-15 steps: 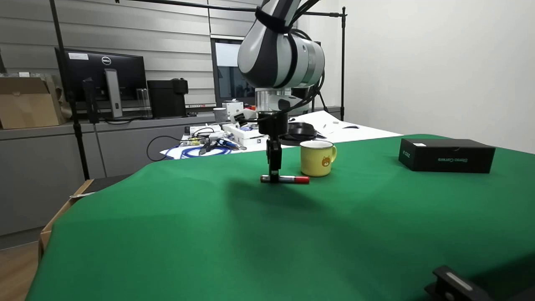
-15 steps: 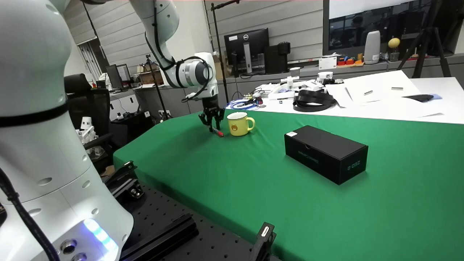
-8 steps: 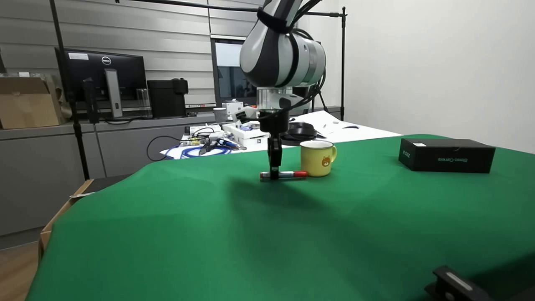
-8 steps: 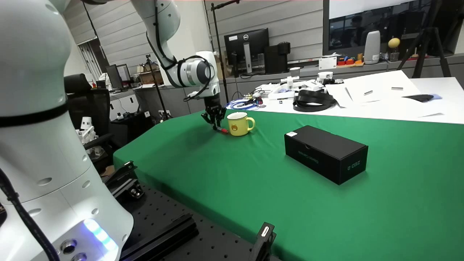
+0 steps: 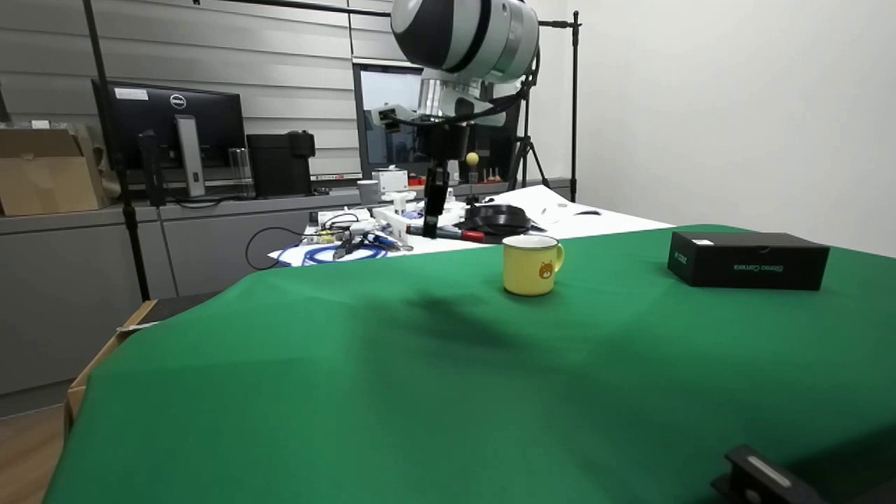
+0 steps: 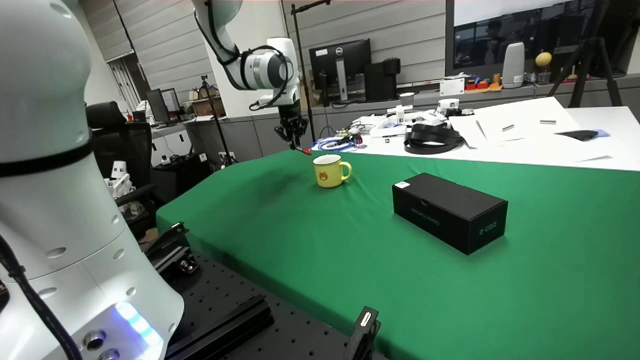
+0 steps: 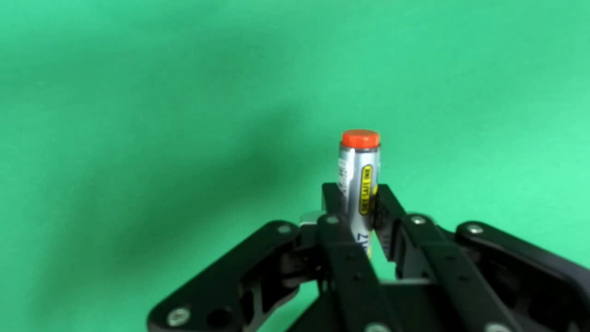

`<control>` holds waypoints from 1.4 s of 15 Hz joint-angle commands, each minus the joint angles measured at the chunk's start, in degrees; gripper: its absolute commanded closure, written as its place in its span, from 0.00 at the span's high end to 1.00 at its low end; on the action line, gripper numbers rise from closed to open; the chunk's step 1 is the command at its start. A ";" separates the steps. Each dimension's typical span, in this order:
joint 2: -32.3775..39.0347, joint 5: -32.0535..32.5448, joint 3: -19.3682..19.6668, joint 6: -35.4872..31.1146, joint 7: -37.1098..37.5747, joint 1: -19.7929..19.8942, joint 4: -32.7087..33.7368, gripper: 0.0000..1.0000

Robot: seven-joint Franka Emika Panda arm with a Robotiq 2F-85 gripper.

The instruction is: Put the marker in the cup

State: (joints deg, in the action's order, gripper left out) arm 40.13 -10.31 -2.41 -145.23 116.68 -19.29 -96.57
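Note:
The marker has a silver body and red ends. My gripper (image 7: 357,196) is shut on the marker (image 7: 361,161), one finger pad on each side of its body, in the wrist view. In an exterior view the gripper (image 5: 430,232) holds the marker (image 5: 473,236) roughly level in the air, its red cap pointing toward the cup side. The yellow mug, the cup (image 5: 530,267), stands upright on the green cloth, right of and below the marker there. In an exterior view the marker's red end (image 6: 305,151) is up and left of the cup (image 6: 328,173). The cup is out of the wrist view.
A black box (image 6: 450,212) lies on the green cloth (image 6: 310,250), away from the cup. A white table (image 5: 595,222) with cables and parts stands behind. Black rail parts (image 6: 365,330) stand at the near edge of the cloth.
My gripper has risen well above the cloth with the marker in it. Earlier the marker was low near the cloth, its red end close beside the cup. The cup has not moved.

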 commanded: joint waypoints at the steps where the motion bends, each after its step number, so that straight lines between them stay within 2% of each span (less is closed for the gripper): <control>1: -5.35 -8.23 -7.18 -1.89 -9.26 7.50 -2.90 0.05; 4: -6.79 -19.89 -12.52 -1.81 -19.40 14.02 -3.36 0.05; 7: -7.81 -29.76 -14.27 0.01 -27.61 18.05 -4.45 0.05; 12: -9.56 -40.56 -10.64 3.86 -34.82 18.79 -8.44 0.05; 17: -12.09 -43.12 -6.07 4.04 -35.87 17.25 -13.63 0.05; 21: -12.79 -43.42 -3.88 2.93 -36.29 16.65 -16.05 0.05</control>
State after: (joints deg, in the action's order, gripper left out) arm 29.84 -51.80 -8.27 -141.86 81.25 -1.46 -109.55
